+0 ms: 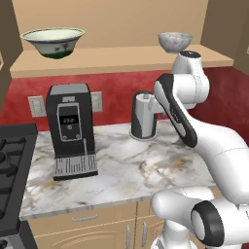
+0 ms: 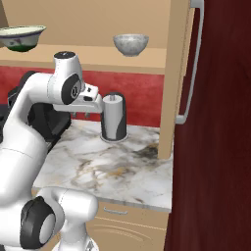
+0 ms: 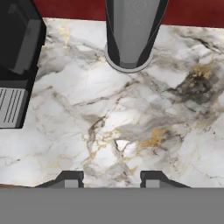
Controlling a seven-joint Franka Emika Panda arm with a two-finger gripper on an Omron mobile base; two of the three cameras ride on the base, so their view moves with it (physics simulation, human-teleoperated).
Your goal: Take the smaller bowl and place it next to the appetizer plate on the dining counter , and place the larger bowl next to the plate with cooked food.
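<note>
A: Marble counter [image 3: 131, 131] sits right under the gripper [image 3: 111, 177], camera looks straight down on it. Two dark fingertips [image 3: 70, 178] stand apart with bare veined stone between them, nothing pinched. Jaws partly spread, empty.

B: Where's the smaller bowl [image 1: 174, 42]?

A: Mottled grey one, up on the wooden shelf [image 1: 121, 61], above the hand and a bit behind the arm's upper joint in the left base view. Upright, not touched. In the right base view it sits on the same shelf, higher than the hand and off to the fridge side.

B: And the larger bowl [image 1: 52, 42]?

A: Cream with green foot, same shelf, well apart from the small one, toward the stove end.

B: What's near the hand?

A: Grey and black cylinder [image 2: 113, 117], paper towel holder maybe, cannot tell. Just ahead of the fingers by the red backsplash [image 1: 116, 85], upright on the counter. Black coffee machine [image 1: 72, 130] off to one side, its grille at the edge of the hand view. Dark red fridge door [image 2: 215, 122] on the other side.
</note>
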